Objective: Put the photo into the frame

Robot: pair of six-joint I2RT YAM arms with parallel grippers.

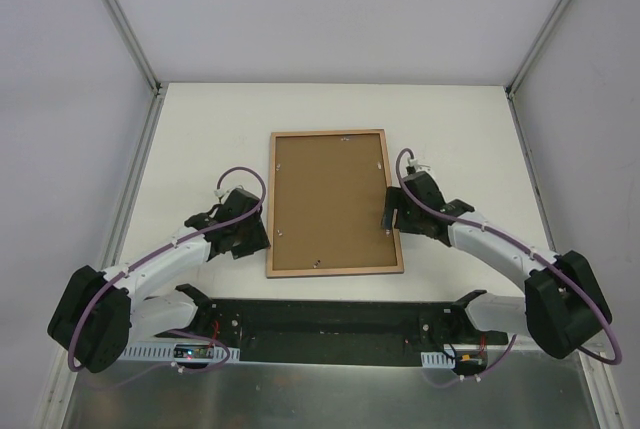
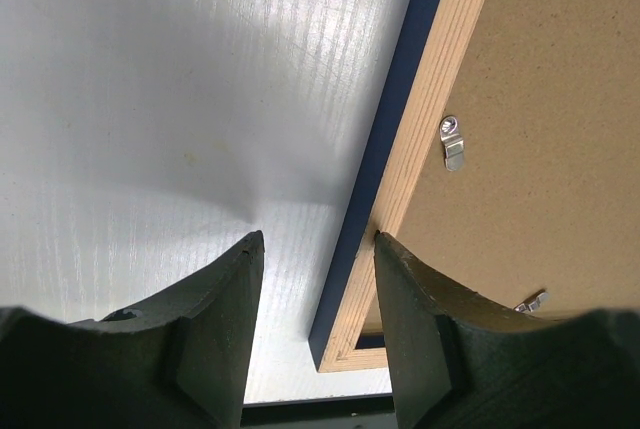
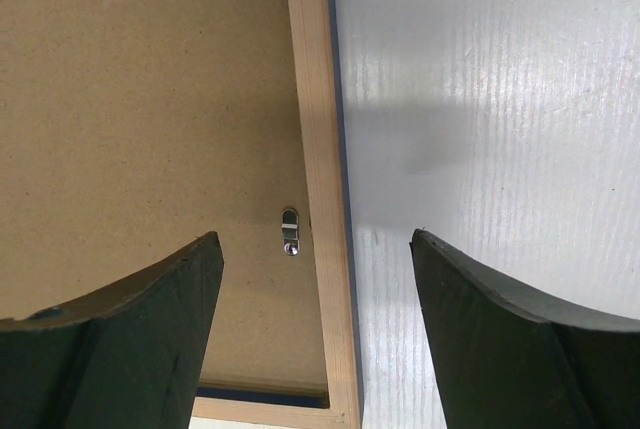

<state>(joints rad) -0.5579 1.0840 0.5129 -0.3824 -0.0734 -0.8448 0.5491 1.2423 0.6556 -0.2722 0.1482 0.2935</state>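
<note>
From the top: shows the frame (image 1: pixel 335 271) flat in the middle of the white table (image 1: pixel 200 129), wood-coloured back up, with the brown backing board (image 1: pixel 333 199) seated inside it. Places the left gripper (image 1: pixel 260 239) just beside the lower left edge and the right gripper (image 1: pixel 390 219) over the lower right edge.

From the left wrist: looks down on the frame's left rail near its corner, navy side face showing. Shows the left gripper (image 2: pixel 317 249) with 2 dark fingers (image 2: pixel 215 329) apart, 1 over bare table, 1 at the wood rail, clamped on nothing. Catches 2 metal clips (image 2: pixel 452 141) on the board.

From the right wrist: shows the right gripper (image 3: pixel 315 249) spread wide astride the right rail, 1 finger above the board, 1 above the table, holding nothing. Shows 1 metal clip (image 3: pixel 289 230) just inside the rail.
</note>
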